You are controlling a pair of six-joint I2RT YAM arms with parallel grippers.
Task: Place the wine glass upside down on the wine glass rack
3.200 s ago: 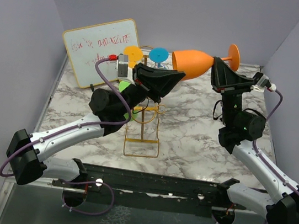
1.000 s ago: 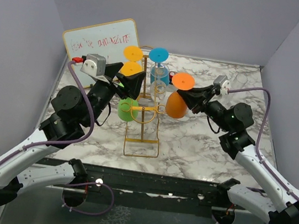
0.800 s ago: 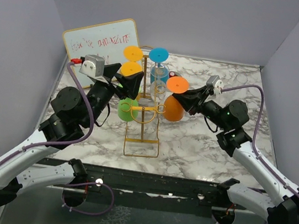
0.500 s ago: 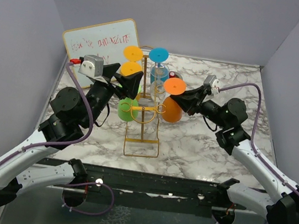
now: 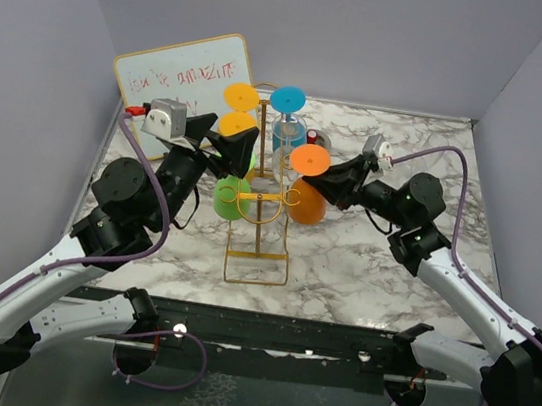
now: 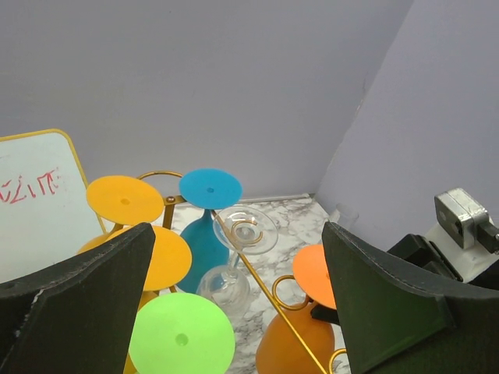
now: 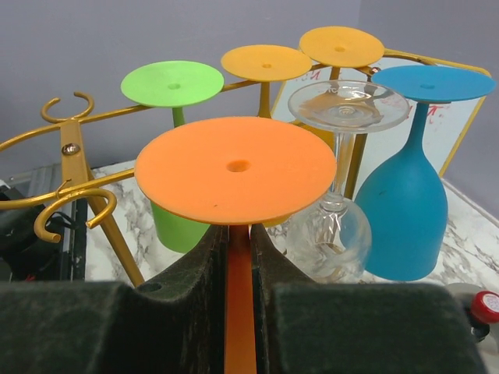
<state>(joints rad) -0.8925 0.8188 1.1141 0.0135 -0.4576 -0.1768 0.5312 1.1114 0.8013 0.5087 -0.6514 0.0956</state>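
Observation:
The orange wine glass [image 5: 306,200] hangs upside down, foot up, right against a loop hook on the right side of the gold wine glass rack [image 5: 256,253]. My right gripper [image 5: 328,183] is shut on its stem just under the foot. In the right wrist view both fingers [image 7: 207,257] pinch the orange stem [image 7: 240,304] below the round foot, with a rack hook [image 7: 72,209] at the left. I cannot tell whether the stem sits inside a loop. My left gripper [image 5: 225,142] hovers open over the rack's left side, holding nothing; its wrist view shows the orange wine glass [image 6: 304,347] beside a gold loop [image 6: 290,292].
Other glasses hang upside down on the rack: a green one [image 5: 231,197], two yellow ones [image 5: 241,97], a blue one [image 5: 287,130] and a clear one [image 6: 228,284]. A whiteboard [image 5: 178,89] leans at the back left. Purple walls close in on three sides.
My right arm turned the orange glass foot-up, lowered it and carried it left up to the rack's right hooks. The left arm pulled back off the glass and has held still since.

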